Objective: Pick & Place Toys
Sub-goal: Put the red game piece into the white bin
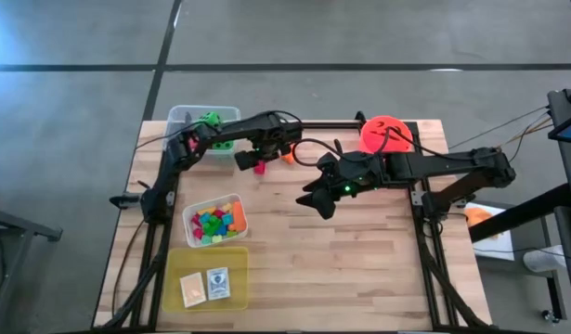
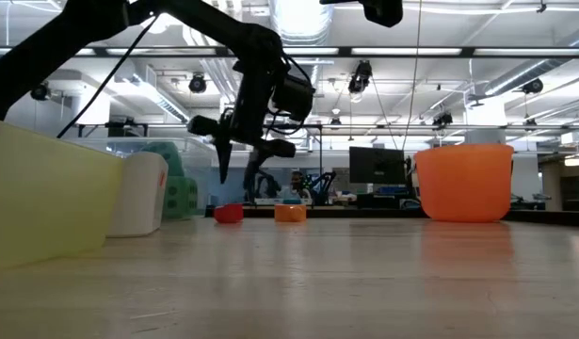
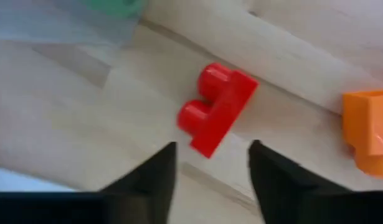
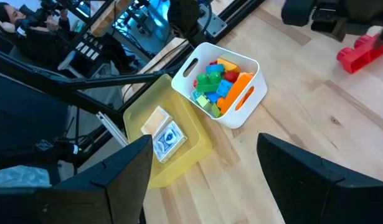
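Note:
A red two-stud block [image 3: 216, 109] lies flat on the wooden table, on the far side near the middle [image 1: 259, 168]. My left gripper [image 3: 213, 146] hangs open just above it, fingers pointing down, one to each side of the block and apart from it; the low view shows the gripper [image 2: 242, 151] clear above the block [image 2: 229, 213]. An orange block [image 1: 287, 156] rests on the table a little to the right. My right gripper [image 1: 315, 199] waits open above the table's middle, with nothing between its fingers [image 4: 203, 140].
A clear tub [image 1: 188, 119] with a green die [image 1: 209, 121] stands at the far left. A white bin [image 1: 237, 206] of bright blocks and a yellow tray [image 1: 174, 269] with cards [image 1: 218, 281] sit near the left edge. A red-orange bucket [image 1: 385, 133] stands far right.

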Robot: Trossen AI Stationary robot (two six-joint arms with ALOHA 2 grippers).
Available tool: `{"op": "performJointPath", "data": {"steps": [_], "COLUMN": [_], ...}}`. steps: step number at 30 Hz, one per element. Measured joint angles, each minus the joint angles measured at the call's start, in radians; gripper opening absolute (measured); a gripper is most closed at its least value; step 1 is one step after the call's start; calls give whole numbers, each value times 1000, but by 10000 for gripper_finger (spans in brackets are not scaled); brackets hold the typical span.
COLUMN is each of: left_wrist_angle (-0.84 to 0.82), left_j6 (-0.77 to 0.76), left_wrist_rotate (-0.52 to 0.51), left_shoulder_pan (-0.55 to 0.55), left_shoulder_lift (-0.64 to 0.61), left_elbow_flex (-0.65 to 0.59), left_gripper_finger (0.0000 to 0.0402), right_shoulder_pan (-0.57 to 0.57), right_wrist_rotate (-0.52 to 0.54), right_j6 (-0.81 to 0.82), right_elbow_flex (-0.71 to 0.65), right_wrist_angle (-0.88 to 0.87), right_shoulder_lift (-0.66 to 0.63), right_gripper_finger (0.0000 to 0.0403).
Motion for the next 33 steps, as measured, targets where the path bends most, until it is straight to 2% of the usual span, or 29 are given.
{"op": "performJointPath", "data": {"steps": [3, 6, 15, 29, 33], "left_wrist_angle": [31, 27, 117, 259, 263], "left_j6": [45, 54, 44, 71, 63], "left_wrist_rotate": [-7, -25, -18, -26, -26], "left_shoulder_pan": [0, -1, -4, -5, -5], "left_shoulder_lift": [0, 2, 7, 5, 4], "left_elbow_flex": [0, -11, -141, -231, -233], "left_gripper_finger": [240, 262, 233, 229, 206], "right_shoulder_pan": [0, 0, 0, 0, 0], "right_wrist_rotate": [0, 0, 0, 0, 0], "right_j6": [0, 0, 0, 0, 0], "right_elbow_flex": [0, 0, 0, 0, 0], "right_wrist_angle": [0, 0, 0, -1, -2], "right_shoulder_lift": [0, 0, 0, 0, 0], "right_gripper_finger": [281, 281, 281, 281, 281]}}
